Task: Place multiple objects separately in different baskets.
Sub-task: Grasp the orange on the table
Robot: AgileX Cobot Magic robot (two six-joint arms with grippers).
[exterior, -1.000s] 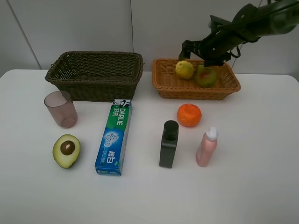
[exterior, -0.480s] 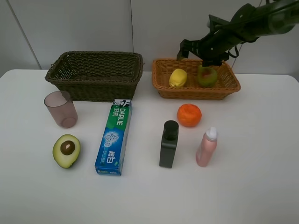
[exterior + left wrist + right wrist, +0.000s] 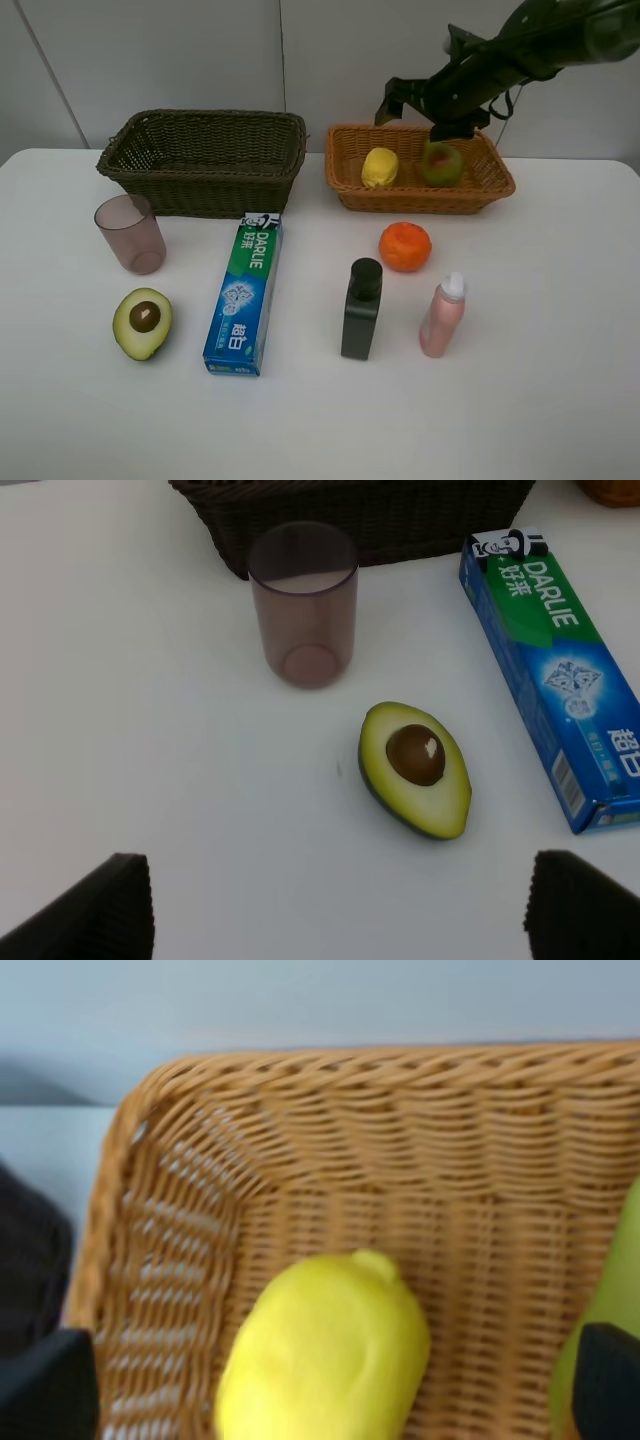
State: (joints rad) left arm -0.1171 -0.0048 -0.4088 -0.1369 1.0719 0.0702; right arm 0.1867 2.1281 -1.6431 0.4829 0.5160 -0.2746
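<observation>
Lemon (image 3: pixel 380 167), bright yellow, nub-tipped

Bright, even light, perhaps overhead; faint soft shadows; blurry lemon (image 3: pixel 320 1355) in right wrist view.

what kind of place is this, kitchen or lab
Probably a robot lab bench, not a kitchen: a white table against a plain wall, a robot arm over the tan basket, toothpaste box laid beside avocado.

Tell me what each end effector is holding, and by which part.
Nothing is held. The right end effector is open above the lemon in the tan basket; the left end effector is open near the avocado.
</observation>
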